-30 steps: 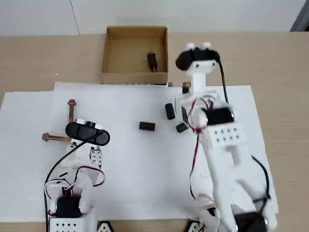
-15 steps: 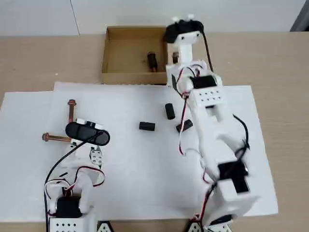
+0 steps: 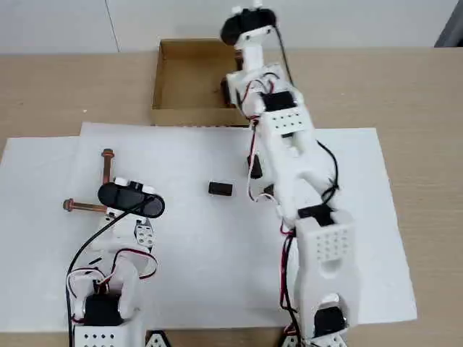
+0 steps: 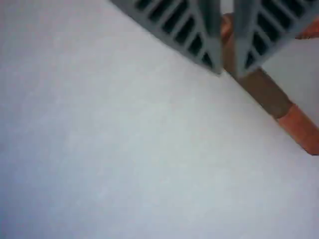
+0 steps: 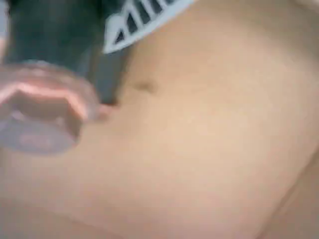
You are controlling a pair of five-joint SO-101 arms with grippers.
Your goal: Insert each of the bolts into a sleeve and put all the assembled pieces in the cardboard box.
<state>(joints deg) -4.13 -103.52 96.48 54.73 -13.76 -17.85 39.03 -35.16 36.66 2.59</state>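
Since the frame before, the right arm had swung further left and stretched out, so the right claw (image 3: 235,85) now hung over the inside of the cardboard box (image 3: 165,79) and no longer over its right wall. The left arm had not moved, and the loose parts lay where they were

From the high view, two bare bolts lay on the white paper (image 3: 188,246) at the left. One bolt (image 3: 107,166) pointed at the box and the other bolt (image 3: 83,206) lay sideways, just beside the left arm. A loose black sleeve (image 3: 221,189) lay in the middle of the paper. Two more sleeves peeked out from under the right arm

The right wrist view showed what the high view could not. The right claw was clamped on a dark sleeve (image 5: 55,35) with a bolt head (image 5: 37,117) sticking out of it, close above the brown box floor (image 5: 209,124)

The left wrist view showed the left claw (image 4: 227,67) pinched almost closed and holding nothing, its tips right over a copper bolt (image 4: 271,102) on the paper
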